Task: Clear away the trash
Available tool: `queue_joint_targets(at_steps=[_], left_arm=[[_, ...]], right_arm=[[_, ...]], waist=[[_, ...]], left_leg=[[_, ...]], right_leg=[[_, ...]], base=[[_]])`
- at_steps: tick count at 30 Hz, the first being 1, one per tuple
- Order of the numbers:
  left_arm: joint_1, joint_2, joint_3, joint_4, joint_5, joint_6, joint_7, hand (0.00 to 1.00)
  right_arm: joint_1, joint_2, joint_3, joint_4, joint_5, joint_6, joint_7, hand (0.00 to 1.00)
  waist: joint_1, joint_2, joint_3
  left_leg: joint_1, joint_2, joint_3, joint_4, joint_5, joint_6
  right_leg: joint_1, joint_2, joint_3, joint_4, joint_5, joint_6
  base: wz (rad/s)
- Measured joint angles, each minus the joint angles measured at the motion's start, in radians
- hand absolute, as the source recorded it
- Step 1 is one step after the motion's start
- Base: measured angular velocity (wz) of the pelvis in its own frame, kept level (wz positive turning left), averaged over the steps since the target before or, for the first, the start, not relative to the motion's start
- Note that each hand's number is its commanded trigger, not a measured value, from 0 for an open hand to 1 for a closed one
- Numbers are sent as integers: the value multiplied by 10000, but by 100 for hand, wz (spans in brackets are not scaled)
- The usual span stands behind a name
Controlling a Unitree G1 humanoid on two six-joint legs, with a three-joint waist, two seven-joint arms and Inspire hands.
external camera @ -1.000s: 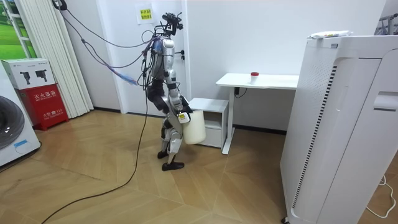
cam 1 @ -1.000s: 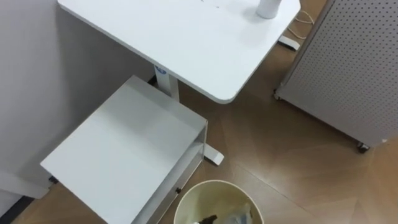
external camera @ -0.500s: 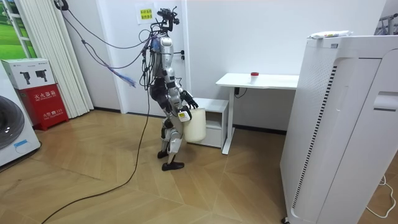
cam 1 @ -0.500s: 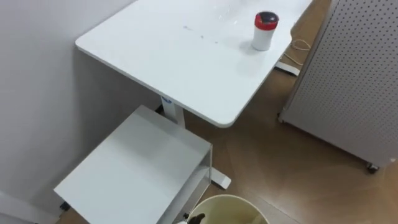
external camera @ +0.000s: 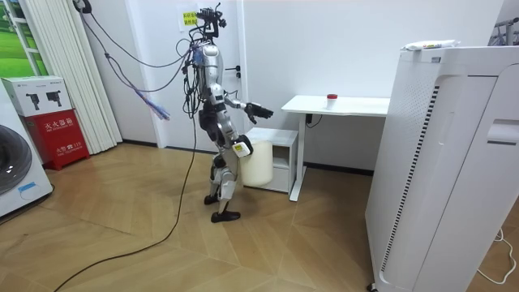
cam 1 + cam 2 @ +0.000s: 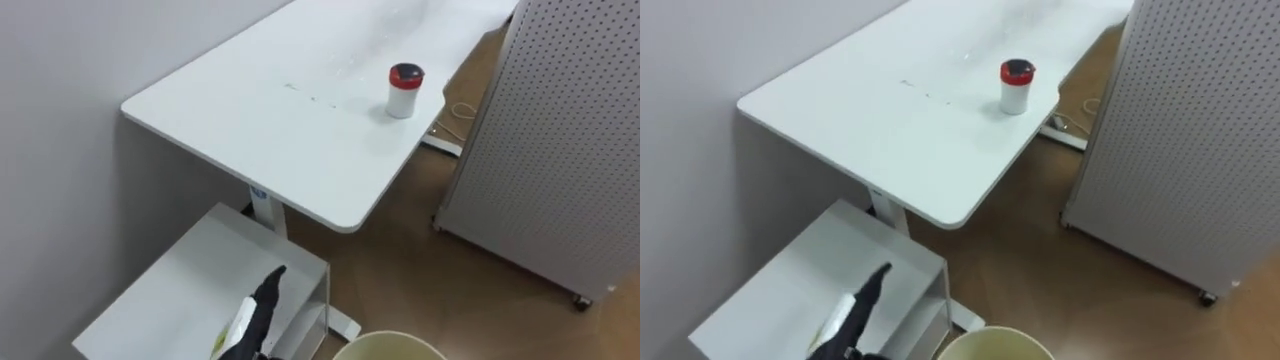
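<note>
A small white container with a red lid [image 6: 404, 90] stands upright on the white desk [image 6: 300, 130], near its right edge; it also shows in the room view as the container [image 5: 331, 98]. My left hand [image 6: 258, 315] rises from the lower left over the low cabinet, fingers straight and open, well short of the desk. In the room view this left hand [image 5: 261, 109] reaches out toward the desk. The cream waste bin [image 6: 390, 345] shows its rim at the bottom edge. I stand before the desk with the bin [image 5: 258, 162] at hip height by my right hand [image 5: 237, 148].
A low white cabinet [image 6: 170, 300] sits under the desk's left end, against the wall. A white perforated panel on castors [image 6: 560, 150] stands to the right, with a strip of wood floor between. A cable [image 6: 462, 108] lies on the floor behind the desk.
My left arm has lifted from the bin and stretched forward toward the desk. The view has swung up, bringing the red-lidded container lower in the picture and the bin to the bottom edge.
</note>
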Motion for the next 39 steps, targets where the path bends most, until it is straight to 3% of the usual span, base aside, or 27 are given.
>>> queue_joint_targets(at_steps=[4,8,13,16,17,19,23,29,33,36,38,39], left_arm=[[209,227,242,-1557,56,-71,263,0],[322,279,659,-2037,-53,-334,523,0],[344,350,806,-2965,-208,-358,529,0],[341,457,999,-3580,-191,-372,779,0],[342,463,1141,-3741,-236,-388,916,0],[340,484,1440,-3804,-230,-558,1167,0],[334,488,1560,-3804,-215,-585,1381,0],[342,591,1577,-3802,-243,-585,1603,0],[347,563,1549,-3799,-261,-584,1592,0],[359,598,1684,-3792,-421,-585,1589,0],[362,627,1682,-3762,-582,-577,1576,0],[362,625,1668,-3765,-590,-577,1525,0]], right_arm=[[750,34,-384,-878,-452,2,-123,100],[899,70,-488,-1046,-475,1,-211,100],[891,124,-671,-1084,-469,4,-279,100],[854,123,-691,-1090,-468,54,-273,100],[862,118,-689,-1166,-421,135,-273,100],[851,126,-683,-1335,-384,225,-259,100],[814,109,-703,-1342,-464,220,-191,100],[819,110,-694,-1306,-1062,224,-62,100],[837,96,-682,-1115,-1317,230,52,100],[839,94,-683,-1129,-1638,230,174,100],[845,102,-649,-1118,-1634,231,226,100],[860,96,-598,-1103,-1636,231,236,100]], waist=[[65,20,-35],[87,140,-101],[22,146,-98],[150,105,-83],[289,93,-75],[494,59,-71],[468,33,-66],[494,-49,-14],[438,-55,-2],[538,-85,25],[516,-98,34],[504,-120,44]], left_leg=[[499,44,99,-374,0,2],[986,22,170,-691,0,2],[1082,-46,177,-754,0,3],[1450,-19,672,-1032,0,3],[1603,34,961,-1109,0,2],[1778,101,1074,-1221,-9,-9],[1820,161,1180,-1404,-10,-11],[2104,233,1271,-1560,-19,-28],[2283,352,1311,-1534,-35,-58],[2237,590,1546,-908,-289,-302],[1906,848,1532,210,-536,-424],[1539,1011,1505,1313,-562,-433]], right_leg=[[481,147,225,-504,194,75],[703,240,601,-606,233,91],[640,249,772,-570,238,100],[646,282,896,-547,281,124],[634,276,786,-565,354,117],[564,215,323,-652,539,67],[486,317,314,-907,786,57],[569,222,-429,-906,895,-29],[715,280,-515,-897,887,-91],[652,324,-813,-690,734,-264],[653,334,-1008,-402,448,-416],[671,373,-970,-195,259,-530]], base=[[-18],[-30],[-16],[-49],[-76],[-83],[-35],[-26],[-10],[-31],[-25],[-19]])
